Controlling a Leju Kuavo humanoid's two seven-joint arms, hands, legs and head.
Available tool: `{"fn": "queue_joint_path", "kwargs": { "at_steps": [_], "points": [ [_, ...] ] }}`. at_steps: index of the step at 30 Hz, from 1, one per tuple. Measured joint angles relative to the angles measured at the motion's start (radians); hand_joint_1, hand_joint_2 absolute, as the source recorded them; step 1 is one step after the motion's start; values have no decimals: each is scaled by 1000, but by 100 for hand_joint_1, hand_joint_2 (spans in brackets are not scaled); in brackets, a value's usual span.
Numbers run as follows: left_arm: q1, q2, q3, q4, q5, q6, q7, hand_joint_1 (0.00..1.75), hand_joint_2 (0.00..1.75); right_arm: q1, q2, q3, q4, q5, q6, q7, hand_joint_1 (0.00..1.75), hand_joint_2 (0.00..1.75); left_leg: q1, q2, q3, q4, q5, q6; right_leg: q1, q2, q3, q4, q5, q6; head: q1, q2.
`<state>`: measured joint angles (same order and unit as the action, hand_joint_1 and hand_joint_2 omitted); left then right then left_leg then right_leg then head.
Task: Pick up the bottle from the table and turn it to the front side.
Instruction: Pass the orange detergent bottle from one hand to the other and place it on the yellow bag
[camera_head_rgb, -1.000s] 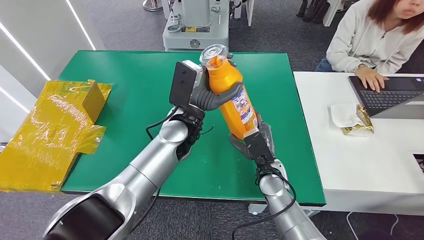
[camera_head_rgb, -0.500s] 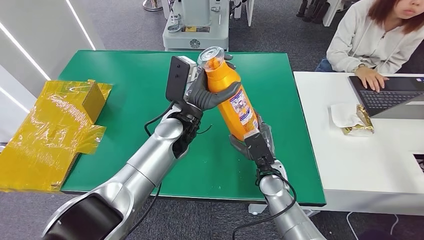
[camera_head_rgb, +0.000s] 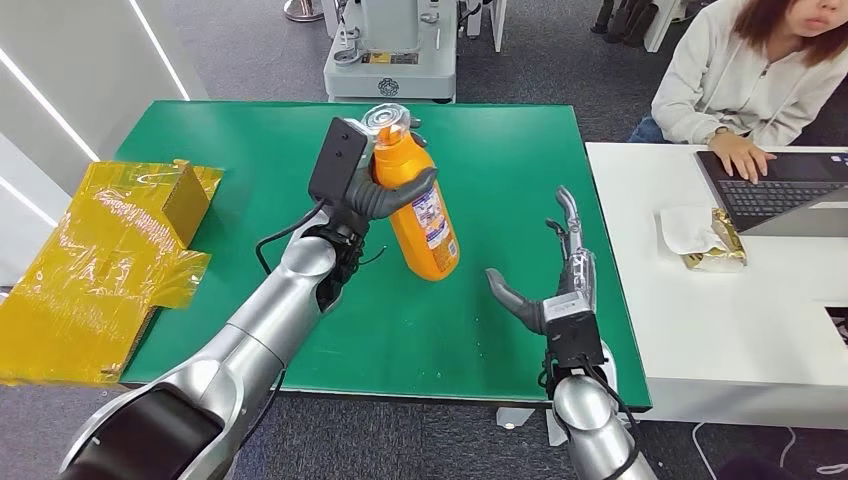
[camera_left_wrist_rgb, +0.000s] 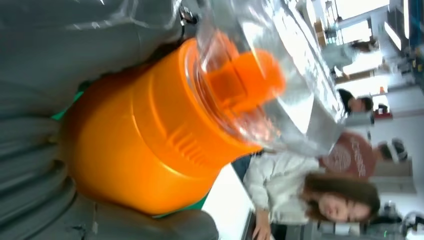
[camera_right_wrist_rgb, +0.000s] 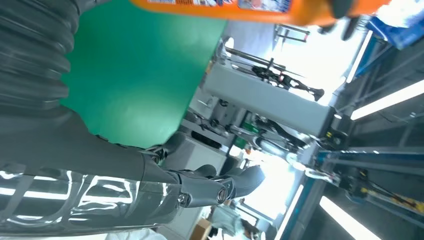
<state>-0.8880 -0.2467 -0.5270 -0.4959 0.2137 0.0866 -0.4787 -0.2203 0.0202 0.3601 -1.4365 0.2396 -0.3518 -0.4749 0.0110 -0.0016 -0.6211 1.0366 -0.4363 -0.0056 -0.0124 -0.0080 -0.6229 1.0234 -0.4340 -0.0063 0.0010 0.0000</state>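
While the left hand (camera_head_rgb: 385, 190) wraps its fingers around the upper body of the orange bottle (camera_head_rgb: 420, 215), the bottle hangs tilted above the green table (camera_head_rgb: 250, 150), upper centre of the head view, its clear cap (camera_head_rgb: 385, 122) pointing up and away from the robot. The left wrist view shows the thick grey thumb (camera_left_wrist_rgb: 150, 227) pressed against the orange shoulder just under the cap, so the grip looks firm. The right hand (camera_head_rgb: 555, 280) stands at lower right of centre, fingers spread and empty, well apart from the bottle. Part of the printed label (camera_head_rgb: 430, 215) shows on the bottle's right flank. To turn the front side forward, the wrist should probably roll slowly, keeping the squeeze steady since one hand alone carries the weight, with the right hand ready underneath.
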Motion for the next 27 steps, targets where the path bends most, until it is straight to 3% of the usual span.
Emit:
{"fn": "queue_joint_path", "kwargs": {
  "at_steps": [6, 14, 19, 27],
  "points": [
    [1, 22, 16, 15, -64, 88, -22, 175, 175, 49, -39, 42, -126, -12, -5, -18, 0, 175, 0, 0, 0, 0, 0, 0, 0, 0, 0, 0, 0, 0, 0, 0],
    [-3, 68, 11, 27, -282, 318, -60, 175, 175, 53, -49, 94, -173, -17, -17, -16, 0, 175, 0, 0, 0, 0, 0, 0, 0, 0, 0, 0, 0, 0, 0, 0],
    [-34, 100, -18, 36, -488, 512, -23, 175, 175, 47, -49, 102, -174, -28, -17, -11, 0, 175, 0, 0, 0, 0, 0, 0, 0, 0, 0, 0, 0, 0, 0, 0],
    [-52, 140, -21, 38, -650, 599, 38, 175, 175, 65, -49, 103, -190, -20, -13, -17, 0, 175, 0, 0, 0, 0, 0, 0, 0, 0, 0, 0, 0, 0, 0, 0]
  ]
}}
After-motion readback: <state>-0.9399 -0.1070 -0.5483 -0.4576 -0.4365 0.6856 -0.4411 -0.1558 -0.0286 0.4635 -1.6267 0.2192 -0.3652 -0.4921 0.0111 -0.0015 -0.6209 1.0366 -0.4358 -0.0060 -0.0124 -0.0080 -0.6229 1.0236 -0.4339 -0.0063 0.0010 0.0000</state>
